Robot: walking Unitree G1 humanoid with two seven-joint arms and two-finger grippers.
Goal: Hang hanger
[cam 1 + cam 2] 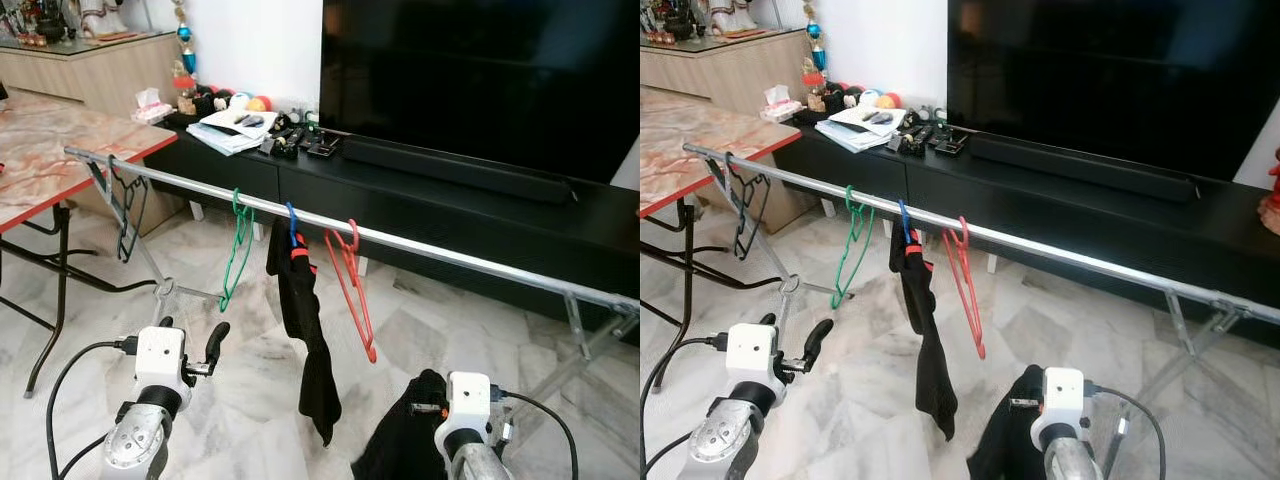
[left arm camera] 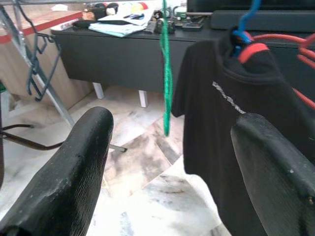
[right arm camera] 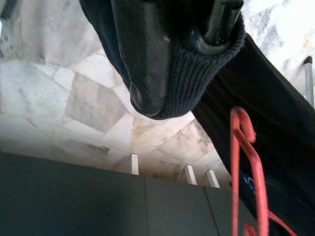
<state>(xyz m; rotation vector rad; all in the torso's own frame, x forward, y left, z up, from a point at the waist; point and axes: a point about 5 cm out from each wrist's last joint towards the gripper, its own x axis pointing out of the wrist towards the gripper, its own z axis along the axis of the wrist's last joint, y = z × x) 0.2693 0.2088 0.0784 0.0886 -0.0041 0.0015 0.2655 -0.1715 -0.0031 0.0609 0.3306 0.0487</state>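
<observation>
The left claw [image 1: 196, 352] hangs spread wide and empty, low at seven o'clock. The right claw [image 1: 432, 400], pinching a dark garment [image 1: 400, 440], sits at five o'clock; the rail [image 1: 420, 246] runs crosswise above, toward twelve.

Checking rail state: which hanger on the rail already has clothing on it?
The blue hanger, between the green hanger and red hanger, carries a black garment; the others hang bare.

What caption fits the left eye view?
Right pincer grips a black garment below a rail holding green and red hangers.
</observation>
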